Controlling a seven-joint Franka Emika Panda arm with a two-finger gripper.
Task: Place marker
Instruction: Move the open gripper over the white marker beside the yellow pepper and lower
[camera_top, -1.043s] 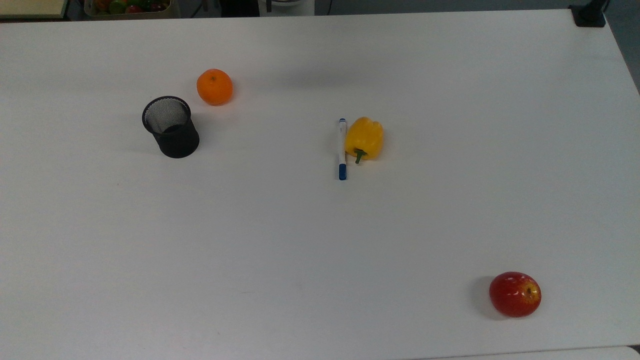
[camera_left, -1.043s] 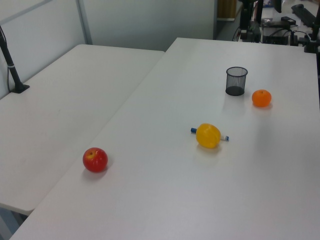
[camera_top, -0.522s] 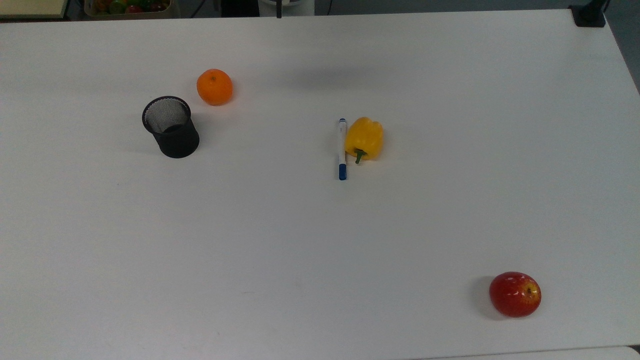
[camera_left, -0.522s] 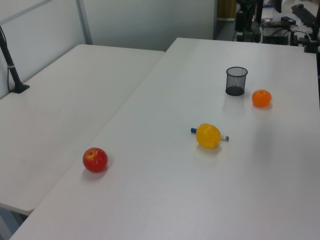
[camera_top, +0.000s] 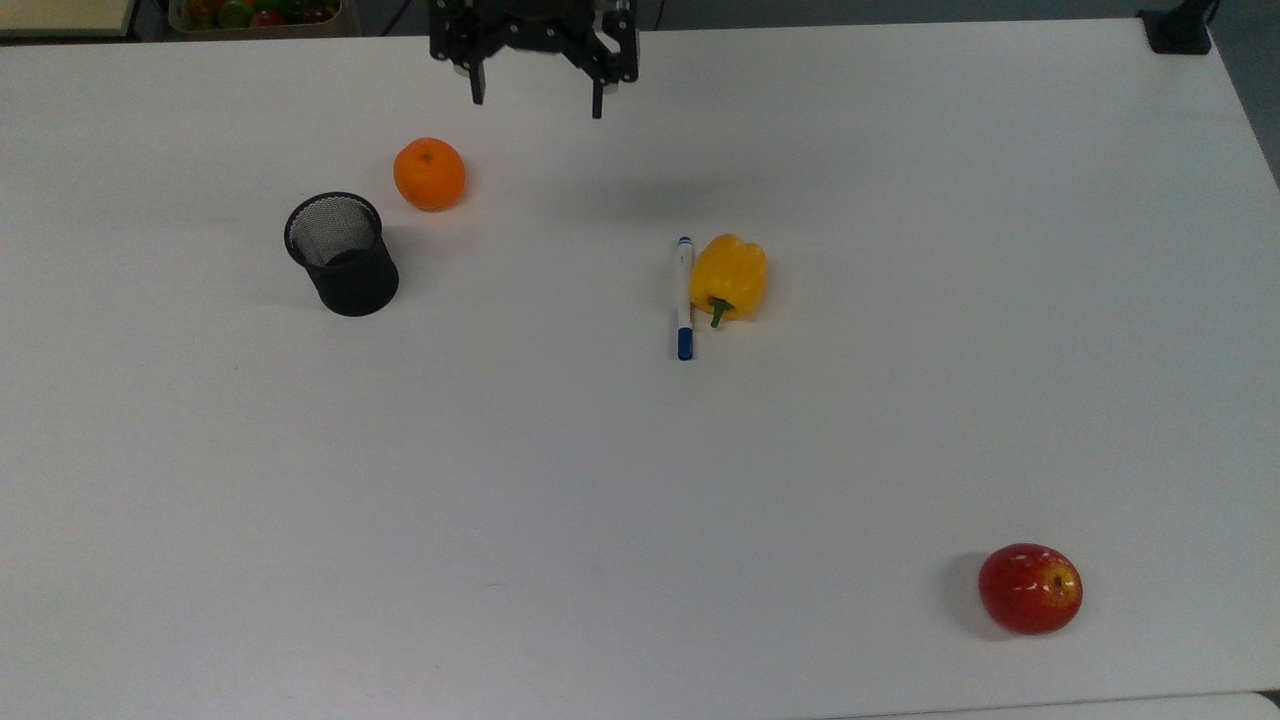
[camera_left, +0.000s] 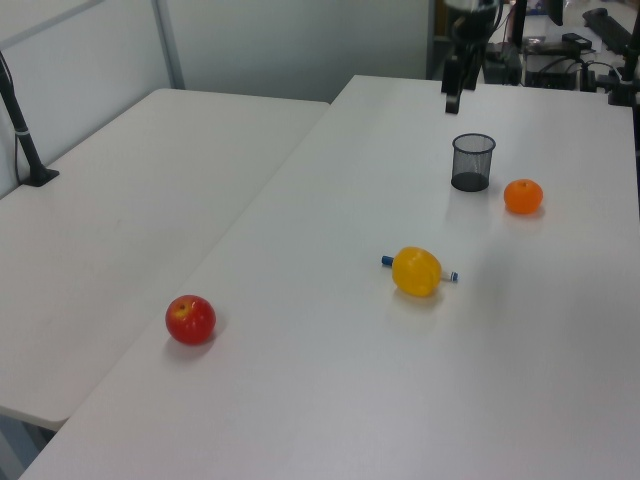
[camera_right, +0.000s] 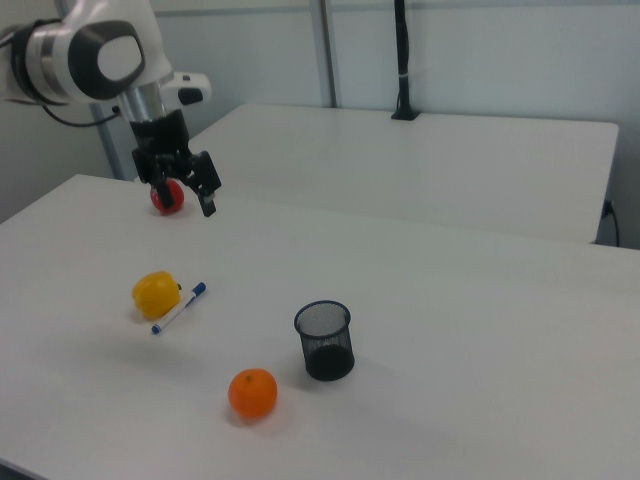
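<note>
The end effector (camera_top: 536, 98) hung wide open and empty, high above the surface (camera_top: 600, 480). The marker (camera_top: 684, 298) lay touching the yellow pepper (camera_top: 729, 277). The approach was under way; next, a descent onto the marker's side away from the pepper.

Hidden bits

Yellow pepper (camera_left: 416, 271) covers the slim white marker's (camera_left: 449, 276) middle; gripper (camera_top: 536, 98) body cut off at twelve o'clock.

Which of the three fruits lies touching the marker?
The yellow pepper: it lies right against the marker. The orange sits by the mesh cup; the apple lies alone.
</note>
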